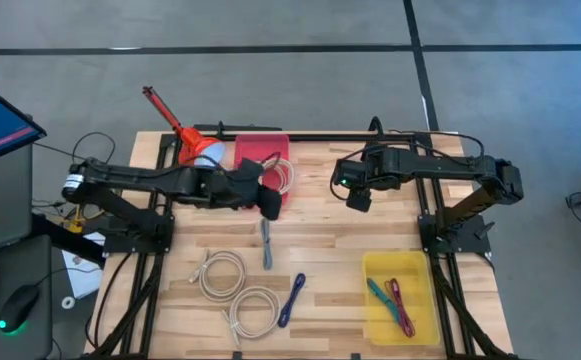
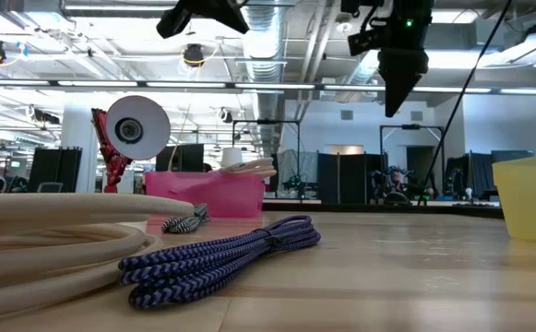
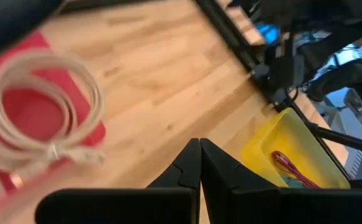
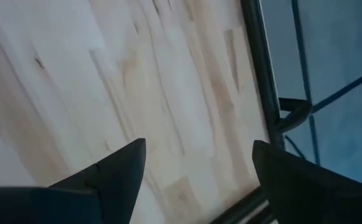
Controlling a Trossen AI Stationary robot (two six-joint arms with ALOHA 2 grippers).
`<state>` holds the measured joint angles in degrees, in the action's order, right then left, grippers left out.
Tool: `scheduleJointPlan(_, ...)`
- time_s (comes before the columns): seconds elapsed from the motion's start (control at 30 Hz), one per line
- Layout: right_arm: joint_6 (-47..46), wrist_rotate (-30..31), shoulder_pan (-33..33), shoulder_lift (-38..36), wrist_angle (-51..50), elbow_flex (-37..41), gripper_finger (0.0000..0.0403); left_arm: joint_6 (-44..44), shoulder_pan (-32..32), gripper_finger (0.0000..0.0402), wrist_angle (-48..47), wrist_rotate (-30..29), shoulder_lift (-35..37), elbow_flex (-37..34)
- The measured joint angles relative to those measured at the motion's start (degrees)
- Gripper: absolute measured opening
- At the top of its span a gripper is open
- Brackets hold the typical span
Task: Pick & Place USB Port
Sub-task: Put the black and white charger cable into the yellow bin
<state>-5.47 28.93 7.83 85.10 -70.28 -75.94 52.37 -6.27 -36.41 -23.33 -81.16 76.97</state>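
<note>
A white coiled cable point(image 1: 282, 178) lies in the red bin point(image 1: 255, 150) at the table's far middle, and part of it rests on the bin's rim point(image 3: 75, 140). My left gripper point(image 1: 268, 206) point(image 3: 199, 163) hovers just near of that bin, shut and holding nothing. My right gripper point(image 1: 358, 196) point(image 4: 196, 163) hangs open over bare wood to the right of the bin and shows high up in the low view point(image 2: 401, 88). A grey-blue cable point(image 1: 267, 243), two white coils point(image 1: 220, 272) point(image 1: 252, 310) and a purple cable point(image 1: 291, 298) point(image 2: 221, 254) lie on the table's near half.
A yellow bin point(image 1: 400, 297) point(image 3: 283, 146) at the near right holds red and green cables point(image 1: 395, 300). A red desk lamp with a white inside to its shade stands left of the red bin. Bare wood lies between the two grippers and toward the right edge.
</note>
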Motion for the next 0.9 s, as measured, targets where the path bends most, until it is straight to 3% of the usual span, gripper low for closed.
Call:
scheduleJointPlan(0.13,3.6,0.9,2.9,0.0,1.9,0.1,0.0285,6.3,-1.7,0.0003,-4.4,0.0,-4.5,3.6)
scheduleJointPlan(0.23,5.6,0.8,5.8,-1.9,8.7,2.3,0.0285,10.7,-2.4,0.0003,-6.5,0.0,-6.9,3.9)
scheduleJointPlan(0.5,13.0,-18.9,13.7,-17.0,28.4,14.6,0.0285,17.3,-4.2,0.0003,-11.1,0.1,-9.3,3.9)
scheduleJointPlan(0.7,12.7,-23.2,17.5,-26.4,31.8,22.3,0.0285,30.0,-5.4,0.0003,-25.2,5.2,-9.3,4.0)
scheduleJointPlan(0.9,10.1,-24.7,20.8,-31.7,33.3,28.8,0.0285,37.5,-6.4,0.0003,-25.9,6.9,-10.1,4.0)
